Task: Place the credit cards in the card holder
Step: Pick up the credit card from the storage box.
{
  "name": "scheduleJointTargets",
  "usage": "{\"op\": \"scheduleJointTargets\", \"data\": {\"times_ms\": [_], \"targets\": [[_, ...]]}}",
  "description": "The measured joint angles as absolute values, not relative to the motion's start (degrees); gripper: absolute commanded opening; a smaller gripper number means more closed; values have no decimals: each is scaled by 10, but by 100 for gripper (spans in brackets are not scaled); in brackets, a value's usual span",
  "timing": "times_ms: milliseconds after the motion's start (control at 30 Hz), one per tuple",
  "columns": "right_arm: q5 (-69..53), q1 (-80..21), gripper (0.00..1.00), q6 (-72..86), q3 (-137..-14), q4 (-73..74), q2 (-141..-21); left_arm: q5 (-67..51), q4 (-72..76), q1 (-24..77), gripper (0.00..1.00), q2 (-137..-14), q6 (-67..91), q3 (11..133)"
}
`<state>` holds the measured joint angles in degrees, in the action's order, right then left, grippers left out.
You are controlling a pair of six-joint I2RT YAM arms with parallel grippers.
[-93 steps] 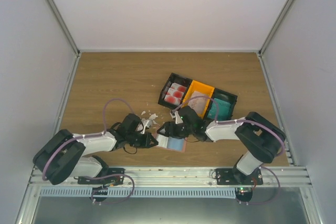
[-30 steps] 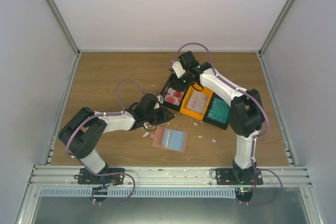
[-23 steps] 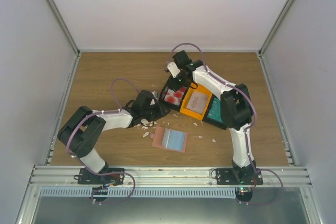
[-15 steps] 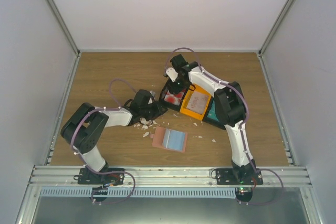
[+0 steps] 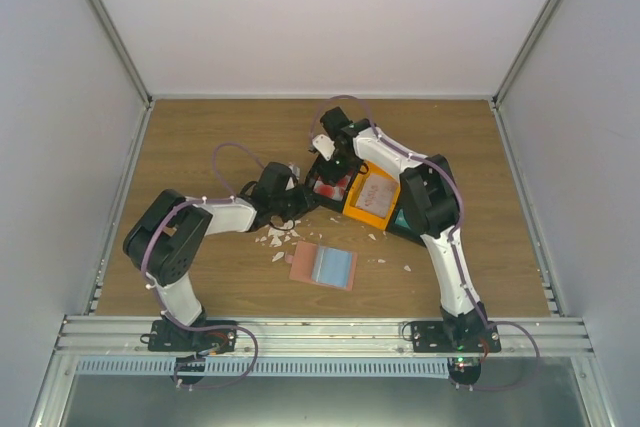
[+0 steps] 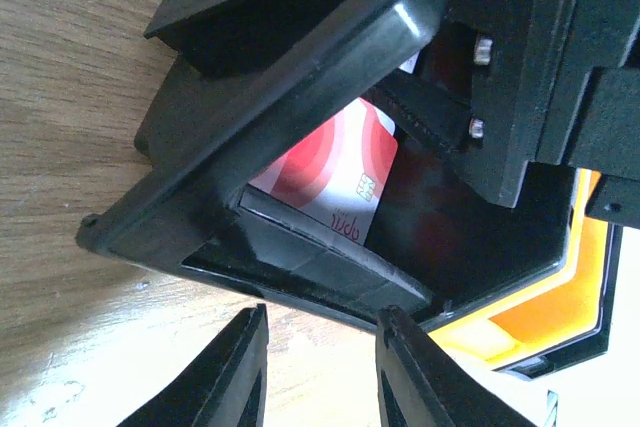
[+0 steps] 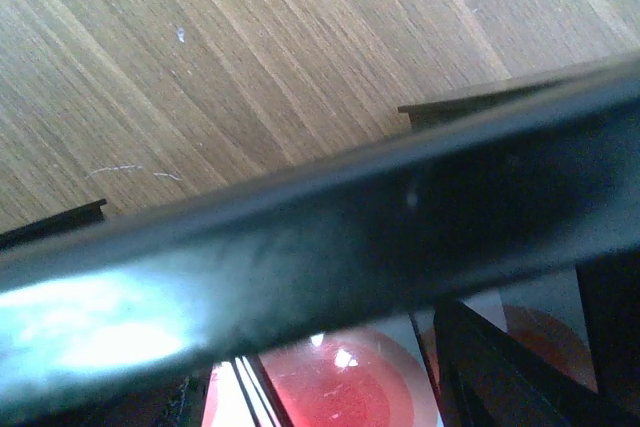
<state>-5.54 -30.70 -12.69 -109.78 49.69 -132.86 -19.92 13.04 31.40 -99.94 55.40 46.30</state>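
On the wooden table (image 5: 200, 147), the left tool (image 6: 320, 372) sits low at the left outer wall of a black rectangular plastic bin (image 6: 300, 97). Its two fingers are partly spread with only bare wood between them, gripping nothing; whether the tips touch the bin wall cannot be told. Small white crumbs (image 5: 272, 237) lie scattered just beside it. Nearer the arm bases, the salmon-pink folding card holder (image 5: 322, 265) lies opened flat, apart from both tools. Inside the black bin rest white plastic credit cards with red circles (image 6: 335, 182). The right tool (image 5: 333, 155) reaches down over that bin's far end; its opening and any contact cannot be made out. An orange plastic bin (image 6: 540, 319) adjoins on the right.
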Motion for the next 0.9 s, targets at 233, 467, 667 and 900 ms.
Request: {"op": "scheduleJointTargets", "data": {"times_ms": [233,467,667,900], "targets": [[-45,-308,64,-129,-1129,515,-1347,-198,124,314,32,-1008,545,470],[-79,-309,63,-136,-1134,537,-1348,-196,109,314,29,-1018,540,479],[-138,-309,59,-144,-1134,556,-1346,-194,108,312,27,-1033,531,487],[-193,-308,57,-150,-1122,574,-1339,-195,109,310,26,-1037,529,493]]}}
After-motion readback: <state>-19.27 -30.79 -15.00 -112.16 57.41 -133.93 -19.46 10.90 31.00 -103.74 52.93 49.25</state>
